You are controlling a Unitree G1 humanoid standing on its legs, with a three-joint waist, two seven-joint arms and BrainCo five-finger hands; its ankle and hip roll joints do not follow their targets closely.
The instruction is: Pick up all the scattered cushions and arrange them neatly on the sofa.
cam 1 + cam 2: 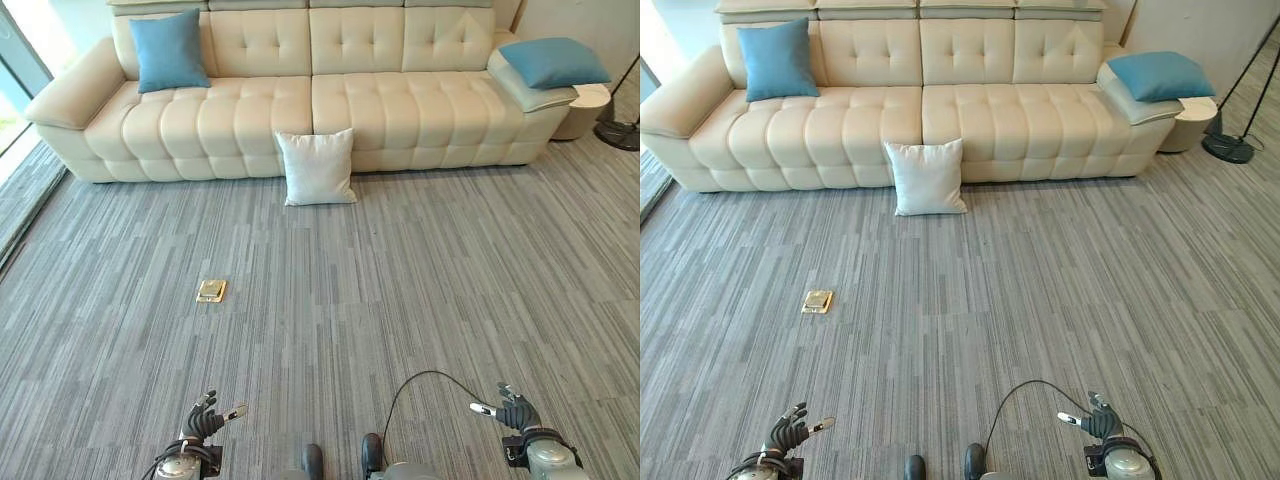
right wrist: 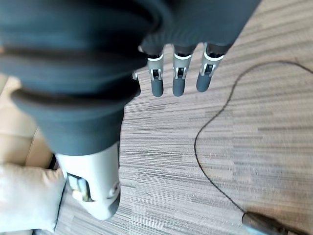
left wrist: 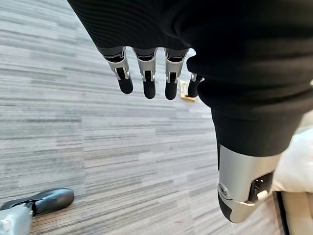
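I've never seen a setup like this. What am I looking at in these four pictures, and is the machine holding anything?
A two-armed humanoid robot stands facing a cream sofa. The two wide pictures come from cameras in its head; the two close-ups come from cameras on its wrists, looking along each hand. The left hand and right hand hang low, fingers relaxed, holding nothing. A white cushion stands on the grey carpet, leaning against the sofa front. One blue cushion rests against the backrest, another blue cushion lies on the far armrest. A small brass plate sits in the carpet.
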